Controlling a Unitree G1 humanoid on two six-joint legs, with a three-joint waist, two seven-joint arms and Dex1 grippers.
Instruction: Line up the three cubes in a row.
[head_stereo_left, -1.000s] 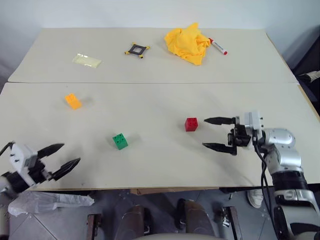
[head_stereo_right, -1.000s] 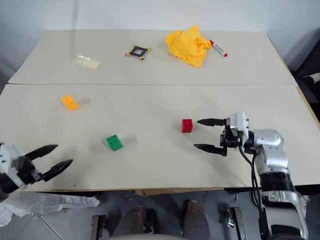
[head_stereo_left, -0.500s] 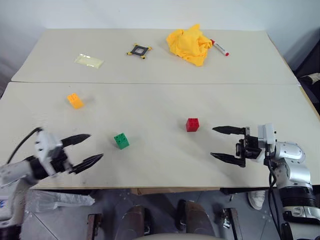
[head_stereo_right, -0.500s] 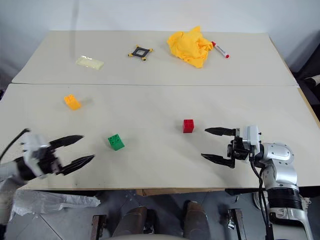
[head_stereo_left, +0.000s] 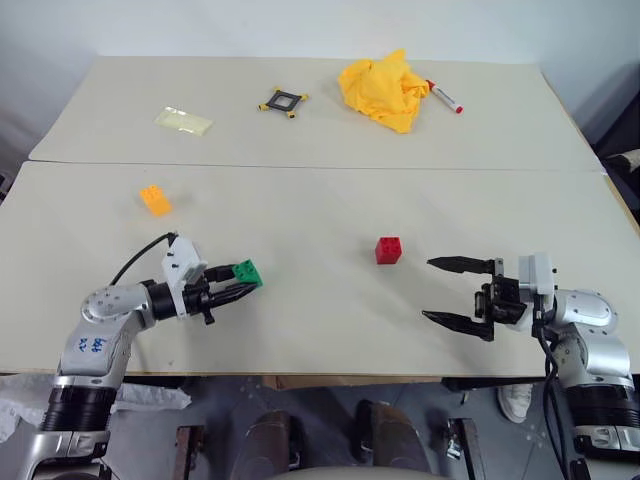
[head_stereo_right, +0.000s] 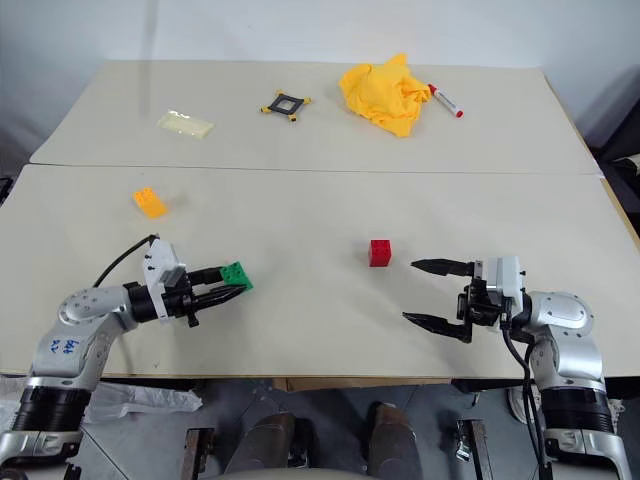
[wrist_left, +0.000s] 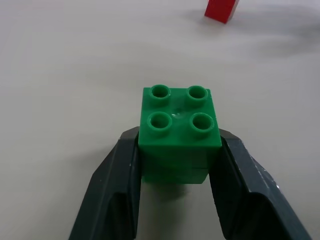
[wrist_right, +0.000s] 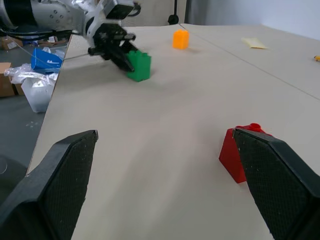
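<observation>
The left pincer (head_stereo_left: 240, 287) is clamped on the green cube (wrist_left: 179, 131), one black finger (wrist_left: 112, 192) pressed to each side of it, with the cube's four studs facing up and its base on the pale counter (head_stereo_left: 300, 330) near the front edge, left of centre. The right pincer (head_stereo_left: 445, 292) stands wide apart and holds nothing, its fingers pointing toward the robot's left, low over the counter near the front right. The red cube (head_stereo_left: 388, 249) sits apart from that pincer, a little beyond its fingertips and farther from the front edge, roughly at mid-counter. The orange cube (head_stereo_left: 154, 199) lies well off to the left, farther back than the green one and apart from both others. Across the seam on the far half of the counter lie a clear packet (head_stereo_left: 183, 120), a black square frame with yellow corners (head_stereo_left: 282, 100), a crumpled yellow cloth (head_stereo_left: 386, 88) and, touching the cloth's right side, a red-capped marker (head_stereo_left: 445, 96).
</observation>
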